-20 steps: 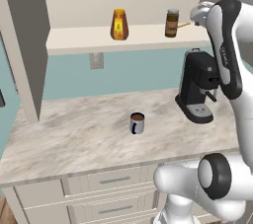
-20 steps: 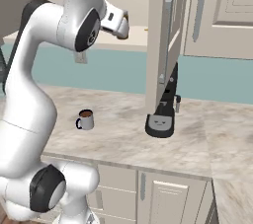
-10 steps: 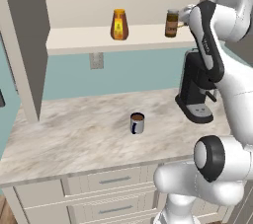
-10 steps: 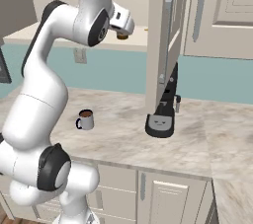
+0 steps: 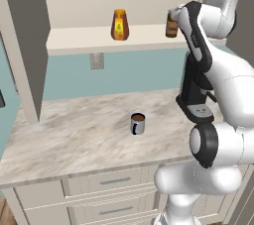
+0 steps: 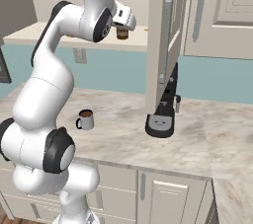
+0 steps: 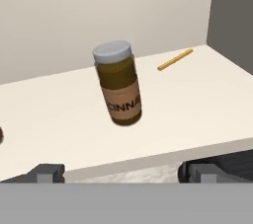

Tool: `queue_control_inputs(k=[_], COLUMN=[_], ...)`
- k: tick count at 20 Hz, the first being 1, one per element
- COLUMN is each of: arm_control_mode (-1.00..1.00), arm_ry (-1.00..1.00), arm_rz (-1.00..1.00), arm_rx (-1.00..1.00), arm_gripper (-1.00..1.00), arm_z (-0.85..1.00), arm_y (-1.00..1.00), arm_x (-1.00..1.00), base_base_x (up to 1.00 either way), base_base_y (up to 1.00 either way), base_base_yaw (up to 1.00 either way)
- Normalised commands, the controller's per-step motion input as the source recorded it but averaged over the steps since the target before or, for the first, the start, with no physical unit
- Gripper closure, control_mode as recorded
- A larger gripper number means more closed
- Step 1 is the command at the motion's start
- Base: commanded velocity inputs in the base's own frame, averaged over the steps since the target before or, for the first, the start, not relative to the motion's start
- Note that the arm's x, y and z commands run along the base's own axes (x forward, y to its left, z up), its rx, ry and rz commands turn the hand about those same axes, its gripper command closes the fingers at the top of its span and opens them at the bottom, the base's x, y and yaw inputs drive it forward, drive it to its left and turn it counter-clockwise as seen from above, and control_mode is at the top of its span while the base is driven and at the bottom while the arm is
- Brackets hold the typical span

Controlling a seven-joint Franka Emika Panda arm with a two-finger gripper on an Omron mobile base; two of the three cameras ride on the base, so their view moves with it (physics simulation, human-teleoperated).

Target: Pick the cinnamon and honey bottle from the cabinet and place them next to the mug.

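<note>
The cinnamon (image 7: 118, 84) is a dark-brown jar with a pale lid, upright on the pale shelf of the cabinet (image 7: 59, 119). My gripper (image 7: 123, 171) is open and level with the shelf's front edge. The jar stands centred ahead of its fingertips (image 7: 47, 172), clear of them. In the left base view the hand (image 5: 176, 15) partly covers the cinnamon (image 5: 170, 27). The amber honey bottle (image 5: 119, 25) stands further left on the same shelf (image 5: 84, 41). The blue-grey mug (image 5: 138, 124) sits on the counter below, also seen from the right (image 6: 85, 119).
A black coffee machine (image 5: 195, 95) stands on the counter under the shelf's right end. An open cabinet door (image 6: 165, 35) hangs just right of the hand. A thin yellow stick (image 7: 175, 59) lies on the shelf behind the jar. Drawers (image 5: 114, 182) run below the counter.
The arm has swung in toward the shelf, bringing the hand up to the cinnamon jar. The jaws have stayed wide.
</note>
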Motion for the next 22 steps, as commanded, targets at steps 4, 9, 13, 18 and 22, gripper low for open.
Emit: queue_control_inputs(k=[4,9,13,18,22], arm_control_mode=[-1.00,-1.00,-1.00,-1.00,-1.00], arm_ry=[0.00,0.00,0.00,0.00,-0.05], arm_rz=[0.00,0.00,0.00,0.00,0.00], arm_rx=[-0.05,-0.07,-0.09,-0.07,-0.05], arm_gripper=[-1.00,-1.00,-1.00,-1.00,-1.00], arm_z=[0.00,-0.12,-0.24,-0.19,0.00], arm_y=[0.04,0.03,0.01,0.05,0.01], arm_x=[0.00,0.04,0.24,0.13,0.10], base_base_x=[0.00,0.00,0.00,0.00,0.00], base_base_y=[0.00,0.00,0.00,0.00,0.00], base_base_yaw=[0.00,0.00,0.00,0.00,0.00])
